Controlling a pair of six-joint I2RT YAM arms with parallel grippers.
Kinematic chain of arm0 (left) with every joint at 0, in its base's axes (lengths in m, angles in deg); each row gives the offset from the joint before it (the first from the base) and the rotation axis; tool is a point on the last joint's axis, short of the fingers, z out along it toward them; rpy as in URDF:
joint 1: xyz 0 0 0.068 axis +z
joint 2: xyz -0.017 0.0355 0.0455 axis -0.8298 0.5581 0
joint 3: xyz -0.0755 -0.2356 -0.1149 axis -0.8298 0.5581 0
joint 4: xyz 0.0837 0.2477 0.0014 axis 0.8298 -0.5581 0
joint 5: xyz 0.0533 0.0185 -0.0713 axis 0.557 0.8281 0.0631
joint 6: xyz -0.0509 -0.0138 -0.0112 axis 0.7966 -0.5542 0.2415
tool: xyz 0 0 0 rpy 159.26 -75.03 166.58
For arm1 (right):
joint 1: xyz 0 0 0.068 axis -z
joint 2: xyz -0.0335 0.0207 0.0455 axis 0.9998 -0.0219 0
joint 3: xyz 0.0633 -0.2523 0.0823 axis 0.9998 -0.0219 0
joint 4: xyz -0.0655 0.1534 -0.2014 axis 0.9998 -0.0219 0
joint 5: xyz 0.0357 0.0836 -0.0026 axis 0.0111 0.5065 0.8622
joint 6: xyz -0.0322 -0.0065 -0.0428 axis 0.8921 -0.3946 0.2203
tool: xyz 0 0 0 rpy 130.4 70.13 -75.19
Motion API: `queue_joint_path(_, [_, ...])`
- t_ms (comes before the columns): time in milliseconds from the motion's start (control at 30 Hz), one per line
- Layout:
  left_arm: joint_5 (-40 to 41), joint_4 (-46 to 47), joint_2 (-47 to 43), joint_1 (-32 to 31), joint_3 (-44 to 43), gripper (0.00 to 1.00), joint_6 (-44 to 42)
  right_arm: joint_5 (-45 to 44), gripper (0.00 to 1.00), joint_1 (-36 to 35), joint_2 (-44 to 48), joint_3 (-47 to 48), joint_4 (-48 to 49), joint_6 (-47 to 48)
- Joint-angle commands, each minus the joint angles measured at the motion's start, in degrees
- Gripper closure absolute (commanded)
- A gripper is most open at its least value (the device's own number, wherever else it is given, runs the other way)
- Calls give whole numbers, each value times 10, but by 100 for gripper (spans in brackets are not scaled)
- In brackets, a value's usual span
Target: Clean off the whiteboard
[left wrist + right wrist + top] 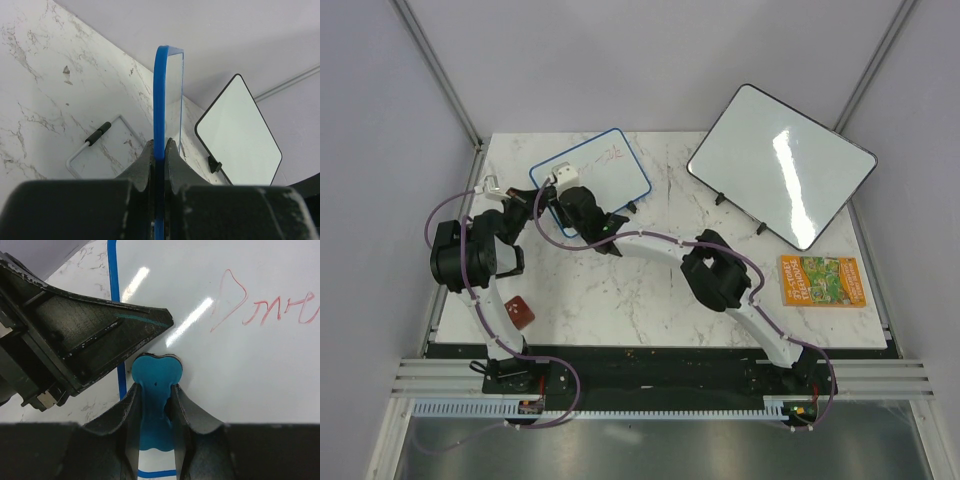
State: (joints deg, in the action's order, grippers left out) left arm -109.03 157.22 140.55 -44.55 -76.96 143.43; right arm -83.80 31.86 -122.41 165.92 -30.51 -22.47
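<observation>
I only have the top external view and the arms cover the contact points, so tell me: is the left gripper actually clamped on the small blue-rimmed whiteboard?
Observer: Yes. The left wrist view shows the left gripper shut on the blue rim of the small blue-rimmed whiteboard, seen edge-on.
Operator: What is the right gripper carrying?
Observer: In the right wrist view the right gripper is shut on a flat teal pad, likely the eraser.
Operator: Where is the writing relative to it?
Observer: The red handwritten marks lie up and to the right of the pad in that view, apart from it.
</observation>
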Motion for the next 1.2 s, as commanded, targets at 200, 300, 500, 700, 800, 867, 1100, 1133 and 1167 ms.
queue_joint_path(200, [-11, 109, 19, -12, 7, 98, -62, 7, 100, 26, -20, -70, 5, -50])
queue_joint_path(300, [-10, 110, 19, -13, 6, 98, -62, -7, 100, 42, 10, -132, 31, -60])
queue_joint_path(500, [-13, 110, 19, -12, 5, 98, -62, -25, 100, 64, 44, -191, 51, -85])
queue_joint_path(700, [-12, 110, 19, -12, 6, 98, -62, -45, 100, 90, 55, -198, 41, -102])
queue_joint_path(800, [-12, 111, 18, -12, 6, 98, -62, -50, 100, 101, 57, -202, 41, -111])
queue_joint_path(867, [-12, 110, 20, -12, 5, 98, -61, -48, 100, 107, 57, -200, 42, -112])
queue_joint_path(1100, [-13, 110, 19, -12, 5, 98, -62, -17, 100, 110, 49, -169, 64, -81])
queue_joint_path(1133, [-14, 110, 20, -12, 5, 98, -62, -10, 100, 110, 47, -154, 66, -74])
queue_joint_path(1167, [-14, 110, 20, -12, 5, 98, -62, -4, 100, 110, 44, -148, 67, -72])
